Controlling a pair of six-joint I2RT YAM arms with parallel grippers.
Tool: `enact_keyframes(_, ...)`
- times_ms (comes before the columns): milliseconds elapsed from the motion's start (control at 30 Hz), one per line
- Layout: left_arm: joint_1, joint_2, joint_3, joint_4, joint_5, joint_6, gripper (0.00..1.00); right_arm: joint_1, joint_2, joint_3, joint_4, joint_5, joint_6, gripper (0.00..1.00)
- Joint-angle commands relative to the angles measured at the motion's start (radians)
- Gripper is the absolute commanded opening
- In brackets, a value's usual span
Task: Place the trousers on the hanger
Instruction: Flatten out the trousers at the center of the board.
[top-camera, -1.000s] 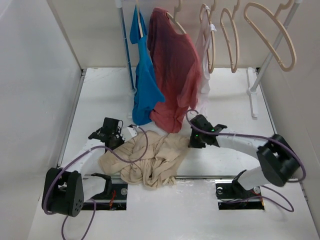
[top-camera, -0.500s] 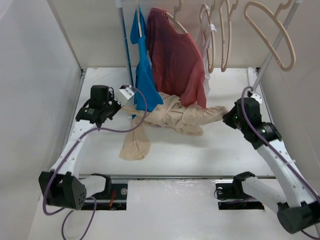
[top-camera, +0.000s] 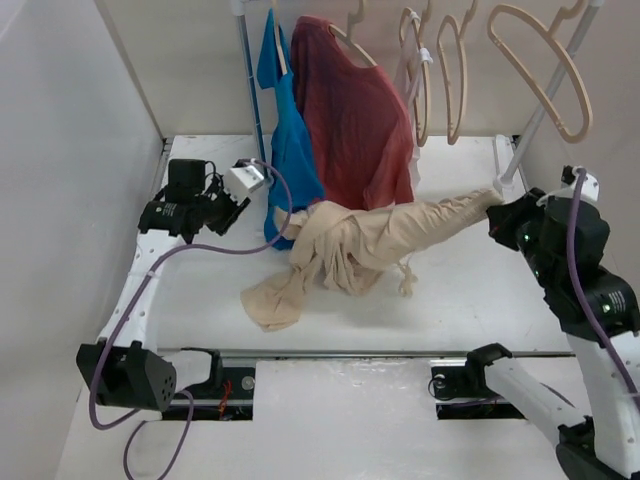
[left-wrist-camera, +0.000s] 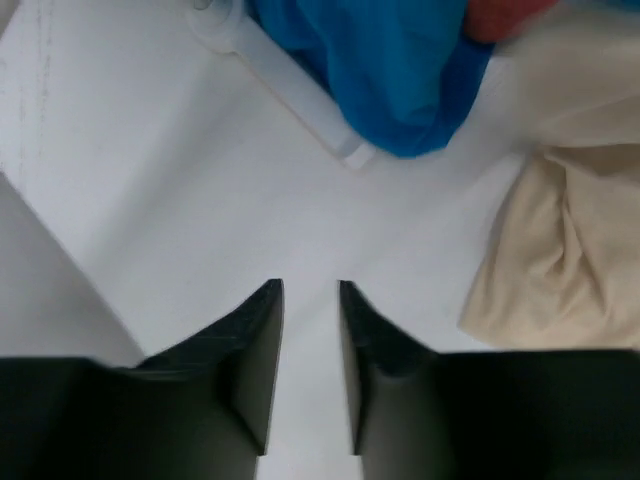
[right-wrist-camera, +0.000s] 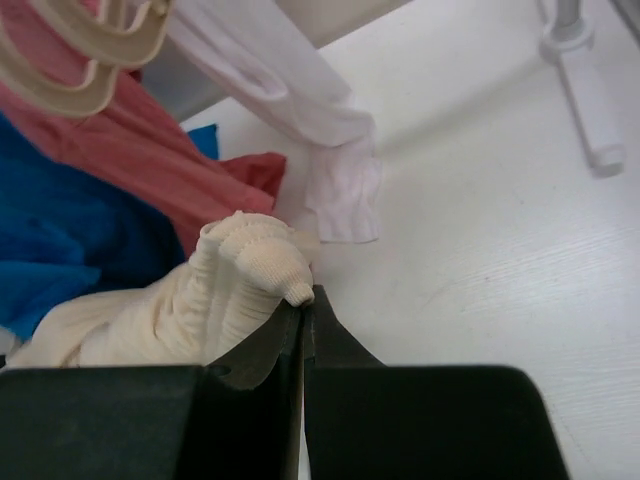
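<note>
Right claw (top-camera: 503, 212) is clenched on one end of the trousers (top-camera: 380, 235). The wrist view shows the cloth bunched into a ribbed knob right at the pinched tips. Probably a leg end, can't say for sure. Left claw (top-camera: 228, 205) is closed down to a narrow slit with nothing in it. It sits over bare table (top-camera: 200, 300), left of the blue shirt (top-camera: 290, 150) and clear of the cloth.

Trousers: one length runs stretched from the right claw toward the middle. The bulk sags below the red T-shirt (top-camera: 350, 120), and the far end lies on the table front-left.

Handling, my read:
- Thin, soft, light, no stiffness at all. It sags wherever it's unsupported.
- A one-point grip just gives a dangling rope.
- Wrinkled cloth is likely not slick, but a pinch on a small bunch could creep out under the weight of the rest.
- Snag risk against the hanging shirts.

Where to grab: I'd put the left claw on the loose end on the table, pinching a fold of several layers rather than a single edge. The cloth would then span both claws and could be draped over the hanger (top-camera: 576, 132). That hanger is up at top right, well apart from the trousers.
</note>
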Motion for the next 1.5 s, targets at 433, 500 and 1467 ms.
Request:
enact_keyframes(433, -0.307, 0.245, 0.019, 0.088, -0.147, -0.113, 0.71, -0.206, 0.639, 0.058, 0.082, -0.162, -0.161, 1.0)
enact_keyframes(500, -0.371, 0.212, -0.111, 0.076, -0.146, -0.1, 0.73, -0.225, 0.522, -0.078, 0.105, -0.162, -0.115, 1.0)
enact_keyframes(1467, -0.128, -0.16, -0.238, 0.128, -0.358, -0.13, 0.0, -0.312, 0.294, -0.392, 0.085, -0.207, 0.014, 0.0)
